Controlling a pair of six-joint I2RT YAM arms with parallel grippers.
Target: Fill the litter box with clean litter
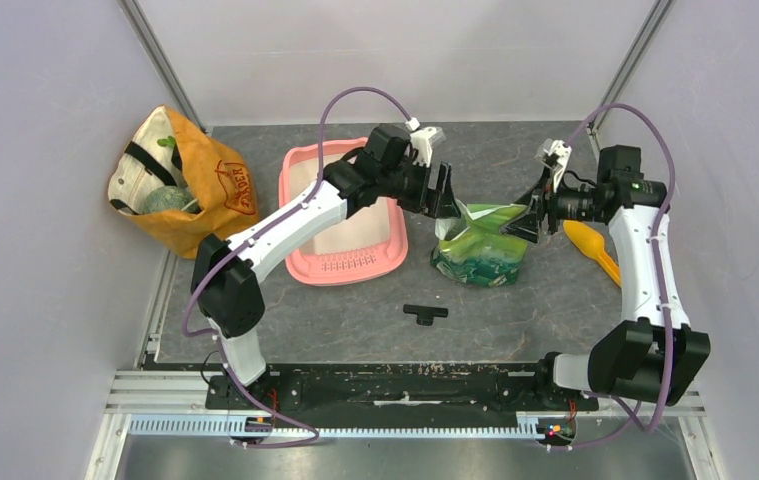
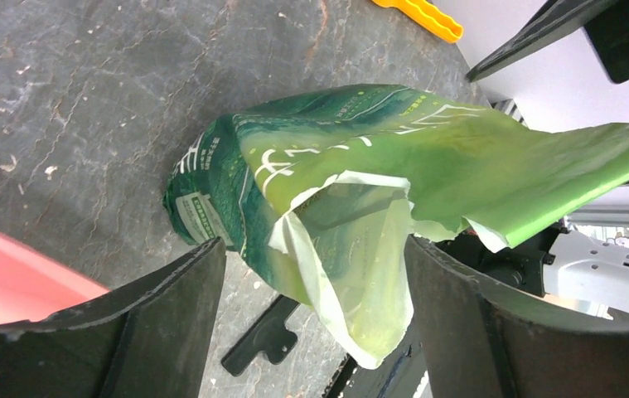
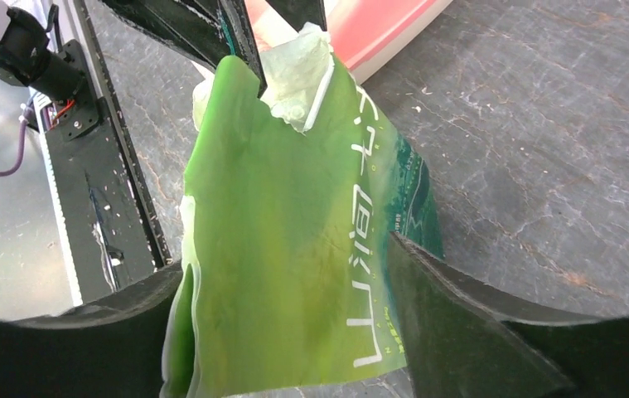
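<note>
Beside litter box (image 1: 345, 268) | green bag (image 1: 480, 250) upright, mouth open | left tool (image 1: 447, 200), right tool (image 1: 530, 212) both wide, astride it

A lab test cell is shown: a dark mat (image 1: 355, 320) is enclosed by plain pale walls (image 1: 35, 100) and metal posts (image 1: 160, 60), and a left arm (image 1: 285, 225) and right arm (image 1: 645, 255) are bolted to a black rail (image 1: 405, 385).

Dark grey mottled table (image 1: 515, 300), pink litter box (image 1: 345, 268) at ten o'clock, green foil bag (image 1: 480, 250) near centre, orange scoop (image 1: 592, 245) at three o'clock, black T-shaped piece (image 1: 425, 313) at six, tan fabric bag (image 1: 205, 190) at nine.
</note>
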